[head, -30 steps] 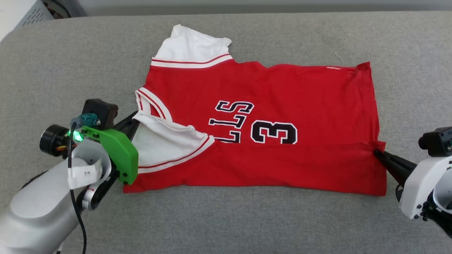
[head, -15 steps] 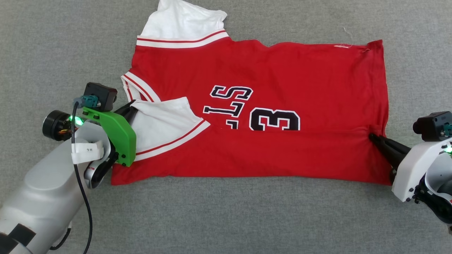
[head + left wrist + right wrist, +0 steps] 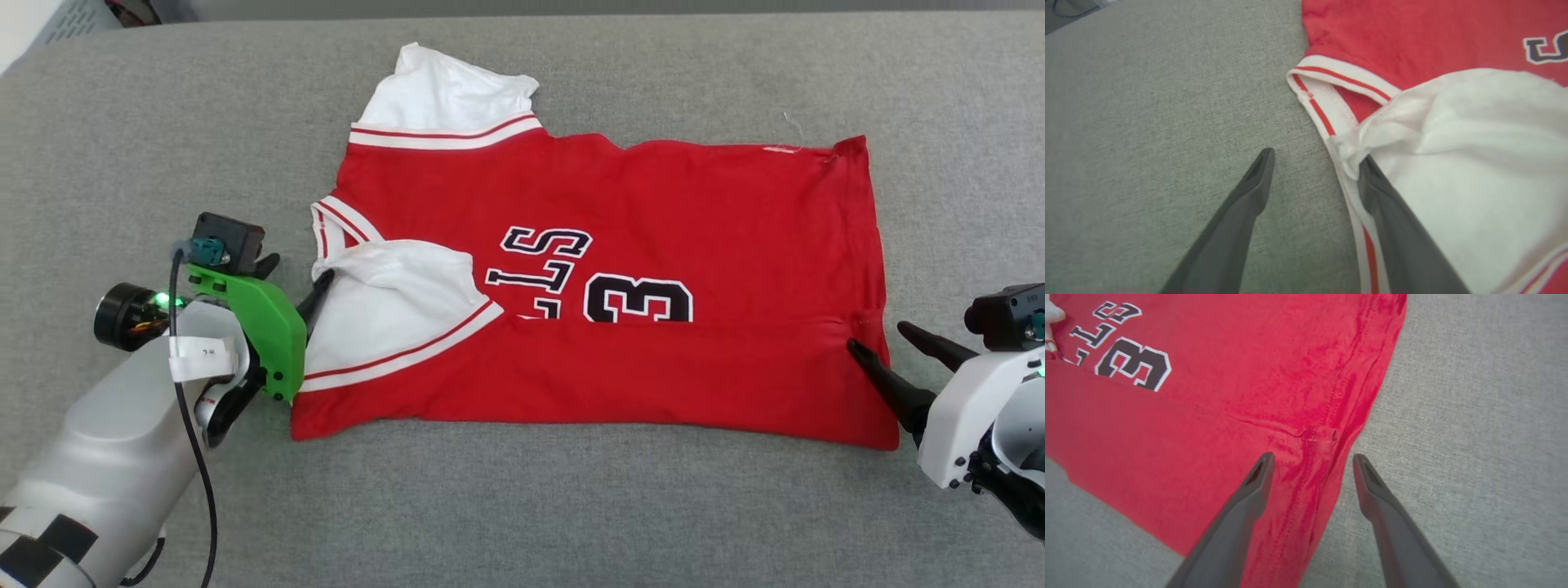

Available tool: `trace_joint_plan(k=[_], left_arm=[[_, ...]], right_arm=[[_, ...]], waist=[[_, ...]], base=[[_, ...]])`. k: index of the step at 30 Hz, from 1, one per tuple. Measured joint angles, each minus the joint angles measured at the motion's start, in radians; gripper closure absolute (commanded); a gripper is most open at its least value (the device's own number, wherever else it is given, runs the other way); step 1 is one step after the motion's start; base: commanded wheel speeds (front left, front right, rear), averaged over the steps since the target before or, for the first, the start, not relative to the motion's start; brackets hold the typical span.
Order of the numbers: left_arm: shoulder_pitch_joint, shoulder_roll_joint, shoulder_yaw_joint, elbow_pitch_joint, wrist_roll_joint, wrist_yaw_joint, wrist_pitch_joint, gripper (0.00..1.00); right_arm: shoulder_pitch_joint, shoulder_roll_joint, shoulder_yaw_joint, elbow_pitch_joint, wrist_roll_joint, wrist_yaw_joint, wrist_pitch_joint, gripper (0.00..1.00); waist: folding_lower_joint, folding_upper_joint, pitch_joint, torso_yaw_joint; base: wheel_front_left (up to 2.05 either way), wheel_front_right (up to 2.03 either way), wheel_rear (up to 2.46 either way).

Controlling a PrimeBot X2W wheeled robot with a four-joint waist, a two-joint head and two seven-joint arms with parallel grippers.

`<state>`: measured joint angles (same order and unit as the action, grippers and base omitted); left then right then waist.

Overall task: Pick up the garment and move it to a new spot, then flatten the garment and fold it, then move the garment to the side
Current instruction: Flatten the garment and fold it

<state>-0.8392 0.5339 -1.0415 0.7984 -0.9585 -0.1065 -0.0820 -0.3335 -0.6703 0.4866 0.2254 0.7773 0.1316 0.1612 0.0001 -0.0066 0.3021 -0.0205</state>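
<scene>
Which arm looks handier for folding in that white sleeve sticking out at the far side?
Left, probably: the left gripper, open, sits by the collar of the garment, same end as that sleeve; the right gripper, open, is at the opposite hem.

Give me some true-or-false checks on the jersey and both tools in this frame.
1. The left tool is open. True.
2. The right tool is clamped on the garment. False: its jaws stand apart, one finger over the red cloth, the other over the grey.
3. The garment lies on a grey fabric surface. True.
4. Both white sleeves lie spread away from the body. False: the near sleeve is folded onto the red front.
</scene>
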Motion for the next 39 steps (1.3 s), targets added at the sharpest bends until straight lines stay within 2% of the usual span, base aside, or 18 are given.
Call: trace_joint_plan(k=[5, 14, 20, 28, 35, 36, 37, 39], left_arm=[[-0.041, 0.050, -0.012, -0.059, -0.023, -0.012, 0.128, 0.00], [-0.087, 0.117, -0.045, -0.259, -0.220, -0.018, 0.562, 0.00], [-0.094, 0.141, -0.074, -0.304, -0.280, -0.016, 0.741, 0.00], [-0.077, 0.143, -0.107, -0.294, -0.315, 0.014, 0.815, 0.00], [-0.058, 0.144, -0.124, -0.255, -0.319, 0.008, 0.837, 0.00], [-0.057, 0.144, -0.125, -0.252, -0.319, 0.004, 0.837, 0.45], [-0.057, 0.144, -0.125, -0.249, -0.319, 0.000, 0.835, 1.00], [-0.057, 0.144, -0.127, -0.244, -0.318, -0.005, 0.825, 1.00]], right_arm=[[0.035, -0.003, -0.023, -0.031, -0.013, 0.000, 0.005, 0.00], [0.061, 0.005, -0.056, -0.083, -0.026, 0.000, 0.061, 0.00], [0.061, 0.011, -0.057, -0.105, -0.031, 0.000, 0.103, 0.00], [0.052, 0.020, -0.047, -0.115, -0.031, 0.000, 0.130, 0.00], [0.027, 0.020, -0.033, -0.115, -0.031, 0.000, 0.134, 0.00], [0.023, 0.019, -0.032, -0.114, -0.031, 0.000, 0.134, 0.00], [0.020, 0.017, -0.031, -0.114, -0.031, 0.000, 0.134, 0.00], [0.014, 0.011, -0.030, -0.116, -0.031, 0.000, 0.135, 0.00]], waist=[[0.0000, 0.0000, -0.049, 0.021], [0.0000, 0.0000, -0.091, 0.067], [0.0000, 0.0000, -0.074, 0.061], [0.0000, 0.0000, -0.041, 0.030], [-0.0001, 0.0000, -0.013, 0.004], [-0.0001, 0.0000, -0.010, 0.000], [-0.0001, 0.0000, -0.009, -0.003], [-0.0001, 0.0000, -0.010, -0.005]], base=[[0.00, 0.00, 0.00], [0.00, 0.00, 0.00], [0.00, 0.00, 0.00], [0.00, 0.00, 0.00], [0.00, 0.00, 0.00], [0.00, 0.00, 0.00], [0.00, 0.00, 0.00], [0.00, 0.00, 0.00]])
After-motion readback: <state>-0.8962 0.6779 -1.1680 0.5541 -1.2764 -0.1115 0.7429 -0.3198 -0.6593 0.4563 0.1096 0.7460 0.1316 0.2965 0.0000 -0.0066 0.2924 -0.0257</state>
